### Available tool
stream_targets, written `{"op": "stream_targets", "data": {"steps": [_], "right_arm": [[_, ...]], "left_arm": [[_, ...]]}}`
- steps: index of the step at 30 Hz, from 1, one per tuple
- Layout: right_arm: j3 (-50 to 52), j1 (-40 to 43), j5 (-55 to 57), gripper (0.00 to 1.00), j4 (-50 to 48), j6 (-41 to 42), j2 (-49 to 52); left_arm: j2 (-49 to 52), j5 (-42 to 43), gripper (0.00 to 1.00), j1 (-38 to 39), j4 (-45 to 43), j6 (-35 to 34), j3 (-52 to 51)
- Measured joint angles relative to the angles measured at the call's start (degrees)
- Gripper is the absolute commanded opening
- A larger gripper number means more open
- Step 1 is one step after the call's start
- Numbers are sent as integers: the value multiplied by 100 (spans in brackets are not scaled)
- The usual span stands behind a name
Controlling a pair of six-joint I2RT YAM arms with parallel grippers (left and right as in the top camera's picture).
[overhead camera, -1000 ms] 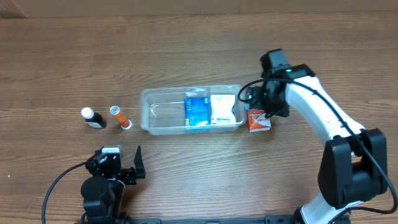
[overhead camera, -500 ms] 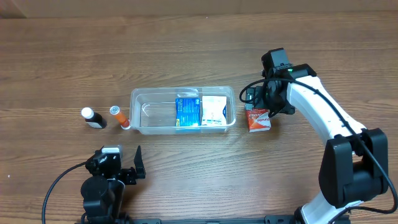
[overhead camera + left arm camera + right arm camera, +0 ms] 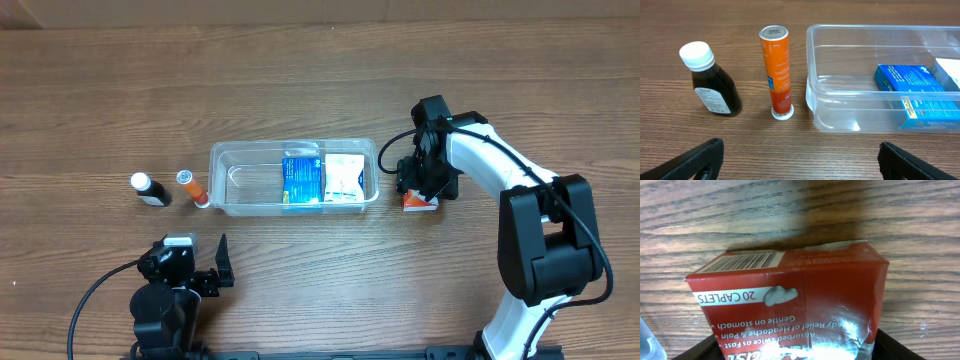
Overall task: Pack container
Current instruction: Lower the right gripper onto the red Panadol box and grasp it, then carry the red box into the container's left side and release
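The clear plastic container [image 3: 222, 165] lies mid-table and holds a blue box [image 3: 301, 180] and a white packet [image 3: 345, 177]. In the left wrist view the container [image 3: 860, 47] fills the right side, with the blue box [image 3: 915, 95] inside. A red caplet box [image 3: 419, 202] lies on the table just right of the container. My right gripper [image 3: 421, 188] is down over it, open, and the box [image 3: 790, 292] sits between the spread fingers. My left gripper [image 3: 800, 162] is open and empty, raised near the front edge.
A dark bottle with a white cap [image 3: 150, 189] and an orange tube [image 3: 193, 188] stand left of the container; the tube [image 3: 777, 72] is right against the container's left end. Bare wooden table lies all around.
The container slid left until it reached the orange tube. My right gripper then moved down over the red box. The left arm has not moved.
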State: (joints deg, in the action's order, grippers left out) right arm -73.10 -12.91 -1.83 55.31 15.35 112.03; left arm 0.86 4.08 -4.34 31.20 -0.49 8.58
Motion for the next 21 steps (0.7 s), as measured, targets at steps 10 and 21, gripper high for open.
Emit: {"op": "stream_targets", "data": {"steps": [10,21], "right_arm": [[-1047,-680,645,70,774,566,-2184],[-1143,-2699,457,69,-1082,1143,-1152]], "left_arm": [[0,0,100,0,0,0,0],[0,0,100,0,2,0,0]]}}
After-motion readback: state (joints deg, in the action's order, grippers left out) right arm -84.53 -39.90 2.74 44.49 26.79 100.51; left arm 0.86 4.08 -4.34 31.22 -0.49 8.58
